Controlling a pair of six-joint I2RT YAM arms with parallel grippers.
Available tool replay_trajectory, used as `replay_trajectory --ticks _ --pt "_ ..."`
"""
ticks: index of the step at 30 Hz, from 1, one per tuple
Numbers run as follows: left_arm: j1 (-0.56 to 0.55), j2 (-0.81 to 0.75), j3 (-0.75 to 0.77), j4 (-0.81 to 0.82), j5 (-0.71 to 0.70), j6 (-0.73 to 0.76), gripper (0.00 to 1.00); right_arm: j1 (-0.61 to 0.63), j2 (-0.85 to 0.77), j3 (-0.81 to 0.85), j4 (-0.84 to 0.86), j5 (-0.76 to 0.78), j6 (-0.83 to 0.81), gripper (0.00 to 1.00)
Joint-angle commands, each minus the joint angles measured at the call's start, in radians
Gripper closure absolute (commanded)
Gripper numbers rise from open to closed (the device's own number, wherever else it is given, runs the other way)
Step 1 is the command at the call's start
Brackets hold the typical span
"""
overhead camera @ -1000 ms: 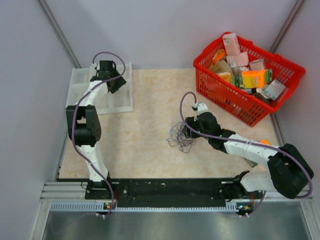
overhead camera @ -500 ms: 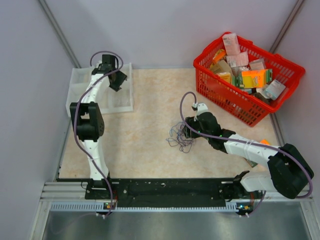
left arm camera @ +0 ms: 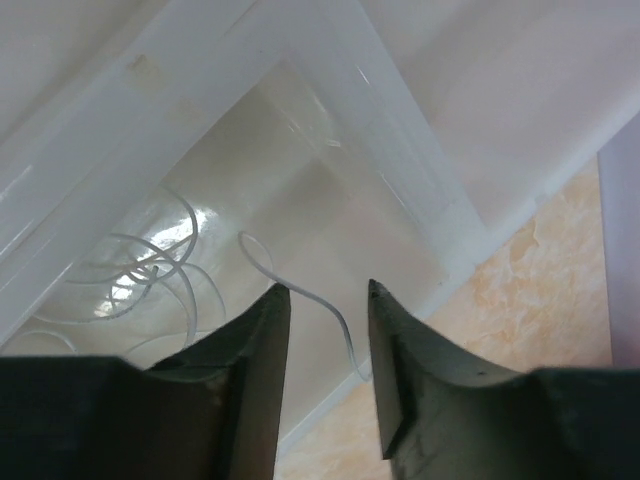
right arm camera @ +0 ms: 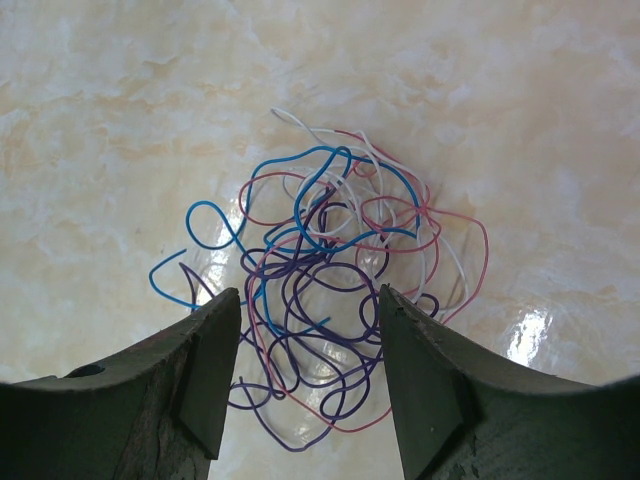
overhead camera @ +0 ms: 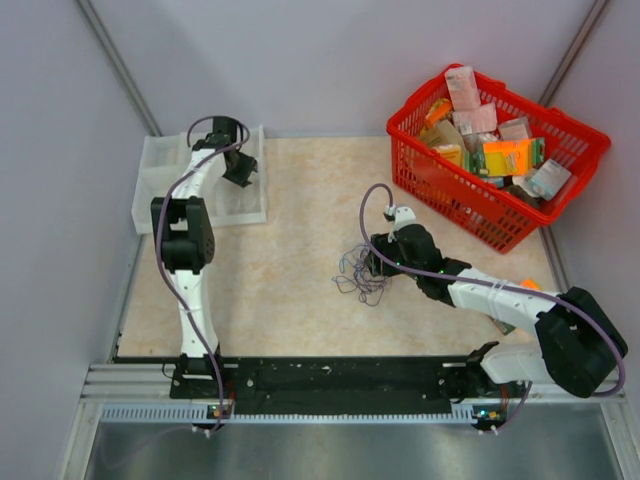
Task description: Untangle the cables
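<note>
- Here, the cables [right arm camera: 330, 290] lie as a blue, purple, pink and white knot on the table [overhead camera: 290, 220], mid-frame in the top view.
- The right end effector [right arm camera: 310, 370] hangs over the knot, jaws wide and gripping nothing.
- The left end effector [left arm camera: 328, 370], jaws narrowly apart, is over a clear tray [overhead camera: 150, 180] at upper left, which holds pale wire loops [left arm camera: 150, 270].
- A red basket [overhead camera: 450, 195] of packets sits at upper right; their print is too small to read.

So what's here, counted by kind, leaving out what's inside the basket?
Robot arms: 2, left arm, right arm
Red basket: 1
Clear tray: 1
Wire bunches: 2, coloured tangle, pale loops in the tray
Loose packets: at least 1, under the right arm
Total: at least 7
</note>
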Motion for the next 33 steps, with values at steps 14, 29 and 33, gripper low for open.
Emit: replay_trajectory --ticks 14,29,33 --pt "0.036 -0.077 -0.103 0.101 -0.15 0.109 1.0 -0.007 -0.011 0.002 0.04 -0.002 0.003 0.43" --pt "0.036 -0.33 -0.195 0.138 0.046 0.259 0.33 -0.009 0.004 0.021 0.018 -0.019 -0.014 0.43" --pt "0.036 -0.524 -0.394 0.233 0.149 0.259 0.24 -0.009 0.027 0.047 -0.012 -0.036 -0.018 0.42"
